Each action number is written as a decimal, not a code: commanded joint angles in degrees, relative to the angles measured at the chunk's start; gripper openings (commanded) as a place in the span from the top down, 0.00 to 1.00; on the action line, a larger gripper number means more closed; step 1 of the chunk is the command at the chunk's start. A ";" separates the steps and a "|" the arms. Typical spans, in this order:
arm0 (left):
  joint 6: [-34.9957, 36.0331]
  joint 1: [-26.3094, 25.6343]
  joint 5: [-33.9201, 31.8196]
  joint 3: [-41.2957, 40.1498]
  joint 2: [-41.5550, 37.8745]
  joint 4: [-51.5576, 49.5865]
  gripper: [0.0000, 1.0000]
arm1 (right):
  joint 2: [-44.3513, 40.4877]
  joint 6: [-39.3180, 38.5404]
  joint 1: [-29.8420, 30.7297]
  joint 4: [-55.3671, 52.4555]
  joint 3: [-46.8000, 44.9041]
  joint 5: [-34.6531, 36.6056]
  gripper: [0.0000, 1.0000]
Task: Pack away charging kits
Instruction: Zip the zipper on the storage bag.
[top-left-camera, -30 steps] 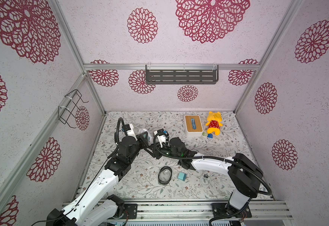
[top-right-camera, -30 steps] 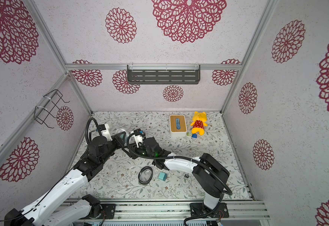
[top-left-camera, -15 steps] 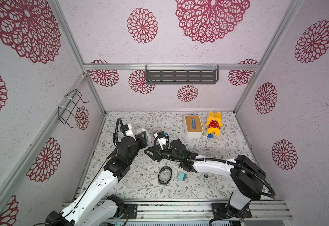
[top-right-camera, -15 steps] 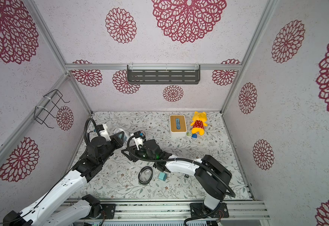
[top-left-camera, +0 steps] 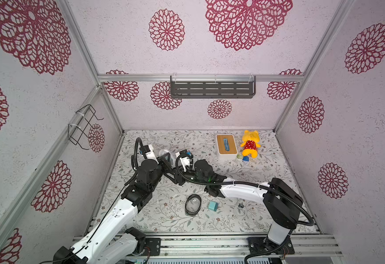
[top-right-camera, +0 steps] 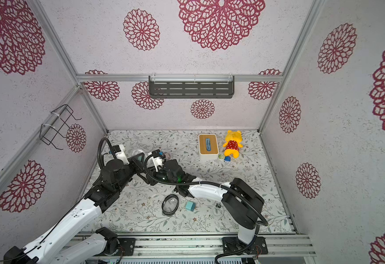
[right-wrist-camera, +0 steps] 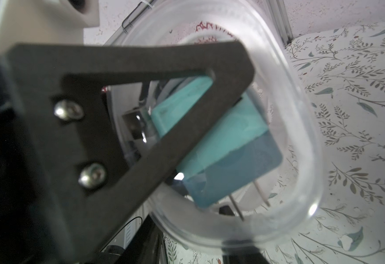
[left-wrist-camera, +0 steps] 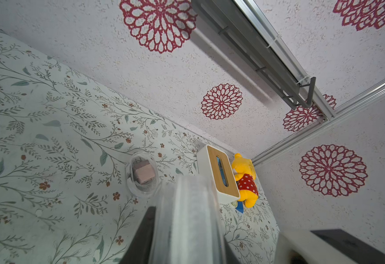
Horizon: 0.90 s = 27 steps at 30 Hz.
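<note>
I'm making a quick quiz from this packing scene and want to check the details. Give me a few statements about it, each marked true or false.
1. A pink charger lies inside a clear case on the table. True.
2. The loose teal charger lies inside the dark-rimmed case. False: it lies on the table beside that case, apart from it.
3. The yellow plush lies next to the white box. True.
4. The charger close to the right wrist camera is pink. False: it is teal, and this raised teal charger sits at the raised clear case.
</note>
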 commanded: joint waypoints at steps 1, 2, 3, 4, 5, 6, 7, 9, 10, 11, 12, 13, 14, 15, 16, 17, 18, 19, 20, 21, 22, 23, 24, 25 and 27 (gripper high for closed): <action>0.19 -0.29 1.36 -0.72 -0.77 1.26 1.00 | 0.05 0.81 0.05 2.14 2.69 0.00 0.60; 0.19 -0.31 1.33 -0.76 -0.77 1.28 1.00 | 0.08 0.83 0.06 2.08 2.82 0.01 0.64; 0.19 -0.35 1.28 -0.76 -0.77 1.28 1.00 | 0.15 0.80 0.05 1.93 3.00 0.03 0.68; 0.35 -0.29 1.11 -0.76 -0.77 1.28 1.00 | 0.15 0.72 0.05 1.72 3.12 0.08 0.74; 0.46 -0.27 1.03 -0.76 -0.85 1.28 1.00 | -0.04 0.56 0.05 1.46 3.09 0.12 0.80; 0.45 -0.24 1.04 -0.76 -0.86 1.26 1.00 | -0.18 0.42 0.05 1.07 3.00 0.29 0.84; 0.45 -0.21 1.00 -0.83 -0.93 1.28 1.00 | -0.48 0.27 0.05 0.80 2.74 0.54 0.89; 0.37 -0.20 1.00 -0.93 -0.99 1.41 1.00 | -1.02 -0.11 0.05 0.42 2.08 1.04 0.98; 0.22 -0.12 0.97 -1.02 -0.96 1.46 1.00 | -1.41 -0.35 0.05 0.26 1.49 1.26 1.00; 0.12 -0.07 1.14 -1.09 -1.04 1.61 1.00 | -1.78 -0.58 0.05 0.17 0.88 1.53 1.00; -0.10 0.03 1.29 -1.07 -1.10 1.70 1.00 | -2.45 -0.88 0.05 -0.09 -0.03 1.92 1.00; -0.24 0.18 1.67 -1.20 -1.19 1.72 1.00 | -2.97 -1.33 0.05 -0.30 -0.81 2.32 1.00; -0.49 0.28 2.07 -1.37 -1.30 1.87 1.00 | -3.59 -1.72 0.05 -0.67 -1.76 2.93 1.00; -0.68 0.56 2.49 -1.62 -1.39 2.09 1.00 | -4.15 -1.96 0.04 -0.87 -2.56 3.56 1.00; -0.91 0.82 2.95 -1.85 -1.54 2.49 1.00 | -4.77 -2.48 0.09 -1.18 -3.50 4.17 1.00; -1.12 1.05 3.27 -2.02 -1.64 2.80 1.00 | -5.23 -2.71 0.03 -1.30 -4.27 4.62 1.00; -1.37 1.29 3.76 -2.18 -1.74 2.95 1.00 | -5.67 -3.04 -0.03 -1.49 -5.13 5.05 1.00; -1.61 1.65 4.15 -2.41 -1.74 3.27 1.00 | -6.03 -3.36 -0.04 -1.84 -5.82 5.38 1.00; -1.86 1.94 4.69 -2.58 -1.80 3.66 1.00 | -6.23 -3.66 -0.04 -2.08 -6.35 5.63 1.00; -2.07 2.28 5.43 -2.90 -1.83 4.18 1.00 | -6.45 -3.99 -0.08 -2.45 -6.92 5.91 1.00; -2.33 2.55 6.05 -3.12 -1.74 4.64 1.00 | -6.60 -4.38 -0.12 -3.02 -7.41 6.23 1.00; -2.64 2.83 6.58 -3.28 -1.74 4.98 1.00 | -6.70 -4.49 -0.36 -3.54 -7.97 6.68 1.00; -2.93 3.04 7.21 -3.47 -1.74 5.23 1.00 | -6.71 -4.48 -0.52 -3.60 -8.43 6.80 1.00; -3.28 3.45 7.84 -3.73 -1.70 5.77 1.00 | -6.76 -4.47 -0.71 -3.58 -8.97 6.76 1.00; -3.87 4.05 8.68 -4.25 -1.81 6.48 1.00 | -6.73 -4.38 -0.87 -3.36 -9.83 6.75 1.00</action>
